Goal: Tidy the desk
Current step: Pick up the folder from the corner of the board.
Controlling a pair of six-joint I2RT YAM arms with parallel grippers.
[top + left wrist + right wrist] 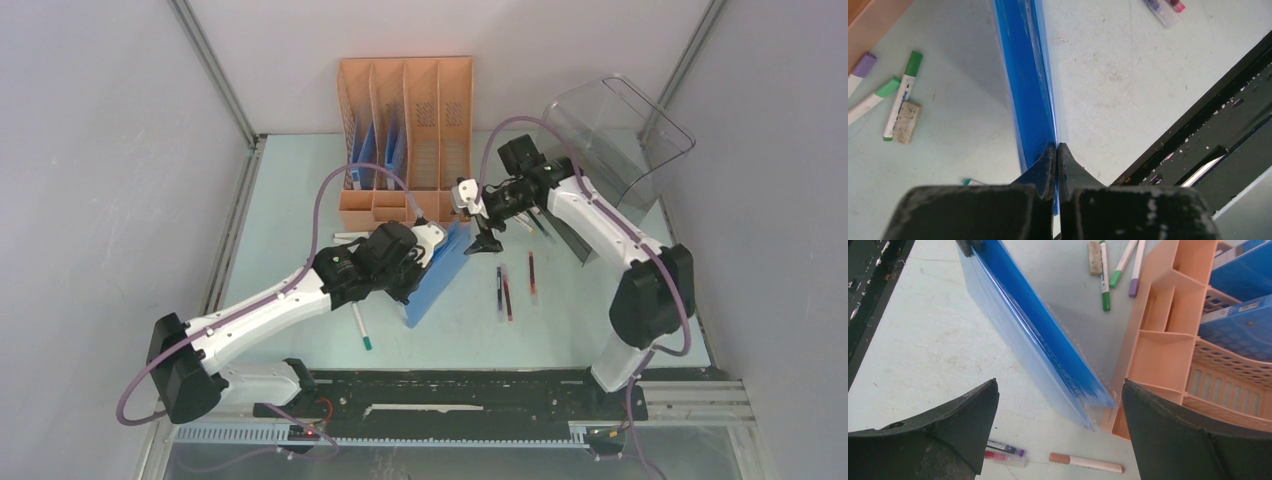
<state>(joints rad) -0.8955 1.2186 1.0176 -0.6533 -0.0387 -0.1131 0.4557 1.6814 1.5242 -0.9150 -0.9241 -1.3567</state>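
no text can be read in any view. small blue print is seen on the barrel of the green-capped marker (900,97), but it is too blurred to be made out. a pale label strip is seen on a blue file (1238,330) in the orange rack (1153,315), and no characters can be resolved on it. no brand, number or sign is legible elsewhere.
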